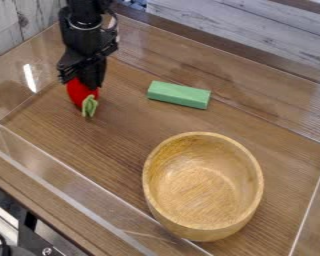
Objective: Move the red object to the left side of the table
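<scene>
My gripper (85,72) points down in the upper left of the frame, right over the 1 red object (81,96); I cannot tell whether its fingers grip it. The object sits at the left of the bench (129,148), its green end toward the bottom.

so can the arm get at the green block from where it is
Probably yes: the arm is over by the strawberry, and only bare tabletop seems to separate it from the block.
</scene>
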Available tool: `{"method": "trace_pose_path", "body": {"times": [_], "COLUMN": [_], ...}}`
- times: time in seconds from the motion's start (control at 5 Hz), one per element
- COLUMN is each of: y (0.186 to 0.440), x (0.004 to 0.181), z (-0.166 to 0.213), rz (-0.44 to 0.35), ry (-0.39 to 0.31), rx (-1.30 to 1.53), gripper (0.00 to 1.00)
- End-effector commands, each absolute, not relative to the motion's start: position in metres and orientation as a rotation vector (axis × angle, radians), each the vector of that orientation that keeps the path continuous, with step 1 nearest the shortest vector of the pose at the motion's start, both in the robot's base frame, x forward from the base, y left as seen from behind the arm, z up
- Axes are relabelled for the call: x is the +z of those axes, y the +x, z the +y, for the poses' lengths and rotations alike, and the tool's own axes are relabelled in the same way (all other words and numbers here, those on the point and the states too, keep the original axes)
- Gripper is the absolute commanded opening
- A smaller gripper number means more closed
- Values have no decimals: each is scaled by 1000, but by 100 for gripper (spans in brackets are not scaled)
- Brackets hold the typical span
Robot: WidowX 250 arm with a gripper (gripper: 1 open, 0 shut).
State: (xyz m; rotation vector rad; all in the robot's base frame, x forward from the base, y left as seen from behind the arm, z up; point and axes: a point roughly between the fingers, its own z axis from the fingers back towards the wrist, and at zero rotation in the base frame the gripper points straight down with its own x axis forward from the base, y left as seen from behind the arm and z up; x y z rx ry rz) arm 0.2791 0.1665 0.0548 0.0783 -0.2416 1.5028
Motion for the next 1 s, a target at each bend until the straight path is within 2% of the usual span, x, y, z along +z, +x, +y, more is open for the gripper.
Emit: {"method": "trace_pose_path", "body": {"times": [0.0, 0.4, 0.6, 0.8], "y": [281, 280, 280, 279], "x": [67, 90, 100, 104], "z": [188, 165, 152, 168], "rz": [-291, -282, -277, -274], "ry": [82, 99, 106, 119], "rx": [1510, 1495, 1484, 1500], "gripper": [100, 100, 0, 100]}}
